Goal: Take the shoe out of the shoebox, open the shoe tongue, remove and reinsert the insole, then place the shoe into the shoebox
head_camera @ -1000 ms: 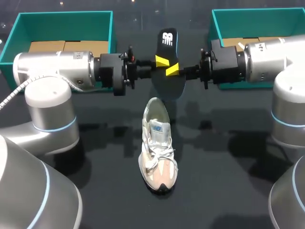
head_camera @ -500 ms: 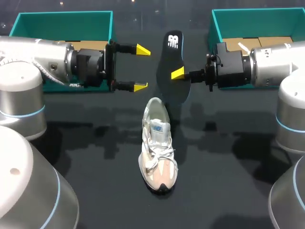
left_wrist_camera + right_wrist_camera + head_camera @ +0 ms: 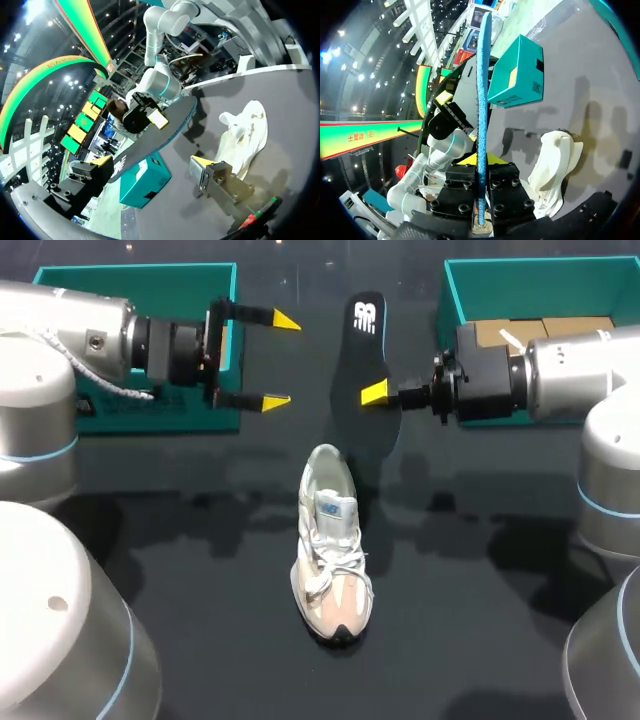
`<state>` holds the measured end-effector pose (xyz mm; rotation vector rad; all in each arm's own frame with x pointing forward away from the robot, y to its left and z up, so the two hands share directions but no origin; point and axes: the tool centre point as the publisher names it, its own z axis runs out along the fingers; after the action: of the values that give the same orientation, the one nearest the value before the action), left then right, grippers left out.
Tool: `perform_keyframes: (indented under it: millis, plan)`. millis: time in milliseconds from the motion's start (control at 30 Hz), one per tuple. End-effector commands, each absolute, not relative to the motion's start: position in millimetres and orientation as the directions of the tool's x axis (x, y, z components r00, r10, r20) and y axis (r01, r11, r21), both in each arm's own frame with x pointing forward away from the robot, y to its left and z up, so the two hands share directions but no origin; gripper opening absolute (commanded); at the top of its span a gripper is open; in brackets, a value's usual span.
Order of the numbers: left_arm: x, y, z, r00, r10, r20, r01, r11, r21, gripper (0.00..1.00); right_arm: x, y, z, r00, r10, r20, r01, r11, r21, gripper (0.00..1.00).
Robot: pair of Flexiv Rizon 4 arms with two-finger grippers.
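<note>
Behind the shoe (image 3: 330,540) lying on the tabletop (image 3: 480,620), the right box (image 3: 520,290) holds brown cardboard (image 3: 560,328). The right gripper (image 3: 376,393) clamps the black insole (image 3: 366,370); the left gripper (image 3: 275,360) gapes unladen near the left box (image 3: 130,412).

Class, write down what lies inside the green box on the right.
Only brown cardboard shows inside the green box. The right arm reaches across its front and covers the rest, so nothing more can be told.
</note>
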<state>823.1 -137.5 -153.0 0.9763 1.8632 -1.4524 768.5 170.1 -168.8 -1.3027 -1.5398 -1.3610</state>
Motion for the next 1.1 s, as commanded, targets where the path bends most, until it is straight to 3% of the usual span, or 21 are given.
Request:
perform_keyframes:
  millis: [33,433,567,733,833,1100]
  plan:
    - [819.8,-132.4,-143.0,-0.664,0.424,-0.615,0.747,0.391,-0.537,1.0,772.2,175.2,-171.3,-0.252,0.234,0.939,0.961,-0.053,0.271,0.0]
    - [819.8,-132.4,-143.0,-0.664,0.424,-0.615,0.747,0.391,-0.537,1.0,772.2,175.2,-171.3,-0.252,0.234,0.939,0.961,-0.053,0.271,0.0]
    - [811.6,-134.3,-156.9,-0.772,0.441,-0.458,0.635,0.569,-0.522,1.0,780.1,171.7,-174.8,-0.266,0.262,0.928,0.952,-0.079,0.295,0.0]
    - [797.8,-122.6,-175.7,-0.855,0.405,-0.324,0.519,0.67,-0.531,1.0,789.6,170.1,-177.8,-0.301,0.299,0.905,0.936,-0.088,0.341,0.0]
    - [793.7,-120.8,-192.4,-0.869,0.429,-0.245,0.494,0.73,-0.473,1.0,795.0,170.5,-185.5,-0.344,0.371,0.863,0.902,-0.125,0.414,0.0]
    - [793.7,-120.8,-192.4,-0.869,0.429,-0.245,0.494,0.73,-0.473,1.0,795.0,170.5,-185.5,-0.344,0.371,0.863,0.902,-0.125,0.414,0.0]
